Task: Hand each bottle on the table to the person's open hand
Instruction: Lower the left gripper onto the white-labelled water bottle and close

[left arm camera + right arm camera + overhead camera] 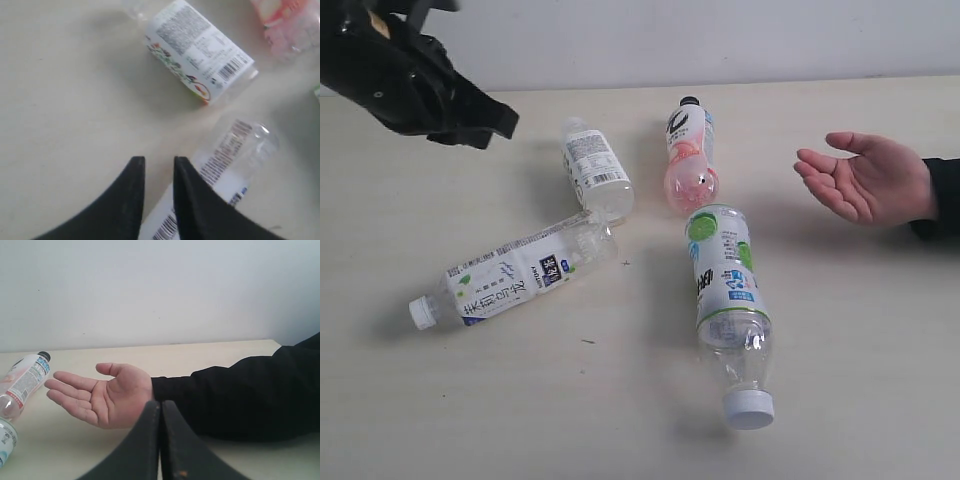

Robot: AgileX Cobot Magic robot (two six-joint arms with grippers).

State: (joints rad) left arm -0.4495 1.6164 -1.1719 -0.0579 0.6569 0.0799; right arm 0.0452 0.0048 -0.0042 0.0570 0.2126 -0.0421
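The left end effector (159,164), slightly parted and empty, hovers far left over the pale beige counter (840,330); the right end effector (160,407) is closed, empty. All four clear plastic bottles (728,290) lie there; the person's open hand (868,180), right, holds none.

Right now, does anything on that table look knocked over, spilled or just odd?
All four bottles lie on their sides, scattered at different angles: the pink bottle, the green-labelled bottle, the far white bottle and the near white bottle. None stands upright. No spilled liquid shows on the table.
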